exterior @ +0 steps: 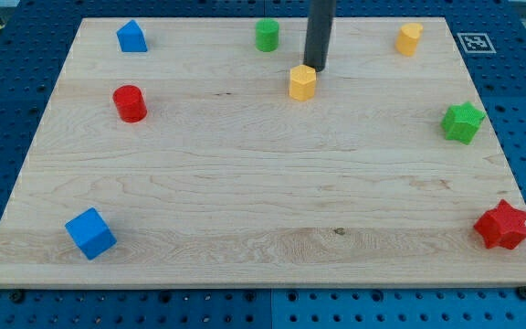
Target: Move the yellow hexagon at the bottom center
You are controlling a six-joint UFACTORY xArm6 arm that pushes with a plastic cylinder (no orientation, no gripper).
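A yellow hexagon sits on the wooden board a little right of centre in the upper part of the view. My tip is just above and to the right of it, at its top edge, touching or nearly touching it. The dark rod runs up from there out of the view's top.
A blue house-shaped block at top left, a green cylinder at top centre, a second yellow block at top right, a red cylinder at left, a green star at right, a blue cube at bottom left, a red star at bottom right.
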